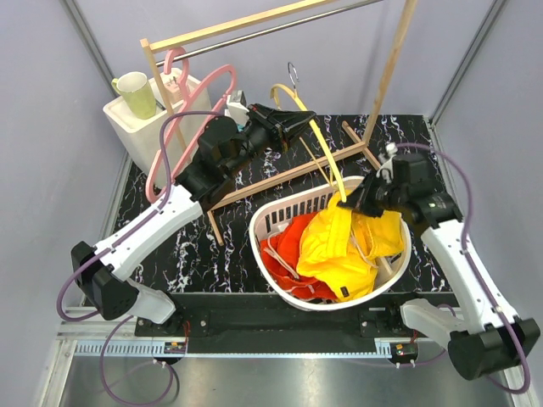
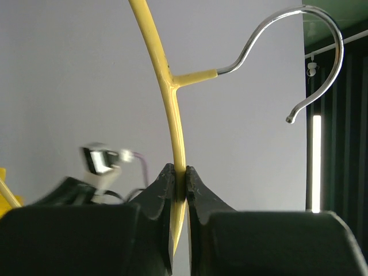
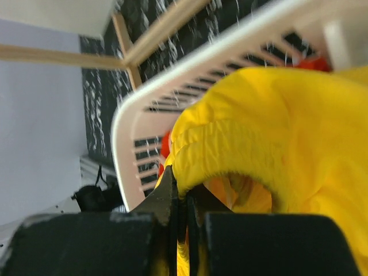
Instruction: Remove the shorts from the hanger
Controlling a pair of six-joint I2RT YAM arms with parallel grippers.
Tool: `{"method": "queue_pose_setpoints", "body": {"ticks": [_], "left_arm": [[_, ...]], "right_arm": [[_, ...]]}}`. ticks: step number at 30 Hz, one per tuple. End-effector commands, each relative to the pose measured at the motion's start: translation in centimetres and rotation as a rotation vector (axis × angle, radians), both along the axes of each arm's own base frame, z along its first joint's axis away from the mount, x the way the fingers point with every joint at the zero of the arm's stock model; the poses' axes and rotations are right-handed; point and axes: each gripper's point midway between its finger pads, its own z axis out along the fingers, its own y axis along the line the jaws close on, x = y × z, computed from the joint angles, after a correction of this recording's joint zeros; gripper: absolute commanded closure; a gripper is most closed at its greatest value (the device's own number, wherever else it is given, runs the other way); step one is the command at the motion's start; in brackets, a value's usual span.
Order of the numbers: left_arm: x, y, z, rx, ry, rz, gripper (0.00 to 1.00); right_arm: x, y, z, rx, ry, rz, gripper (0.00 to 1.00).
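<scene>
My left gripper (image 1: 288, 123) is shut on a yellow hanger (image 1: 327, 148) near its metal hook (image 1: 293, 75), holding it above the table; in the left wrist view my gripper (image 2: 180, 178) pinches the yellow bar (image 2: 167, 86). My right gripper (image 1: 352, 202) is shut on the waistband of the yellow shorts (image 1: 344, 246), which drape over the white basket (image 1: 271, 216). The hanger's lower end meets the shorts by my right gripper. In the right wrist view my gripper (image 3: 183, 192) grips the yellow shorts (image 3: 270, 132). The orange-red shorts (image 1: 293, 250) with a white drawstring lie in the basket.
A wooden clothes rack (image 1: 280, 30) stands at the back with pink hangers (image 1: 191, 93) on it. A white box (image 1: 144, 127) with a green cup (image 1: 136, 93) stands at the back left. The rack's wooden base bars (image 1: 288, 174) cross the marbled black table.
</scene>
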Motion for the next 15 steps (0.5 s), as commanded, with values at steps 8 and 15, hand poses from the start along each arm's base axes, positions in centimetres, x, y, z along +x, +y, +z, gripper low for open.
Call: {"method": "queue_pose_setpoints", "body": {"ticks": [8, 15], "left_arm": [[-2.2, 1.4, 4.3, -0.115, -0.102, -0.013, 1.0], [-1.7, 1.1, 4.1, -0.126, -0.099, -0.009, 1.0]], "right_arm": [[-3.8, -0.2, -7.8, -0.058, 0.276, 0.068, 0.98], [-4.6, -1.3, -2.1, -0.116, 0.17, 0.083, 0.07]]}}
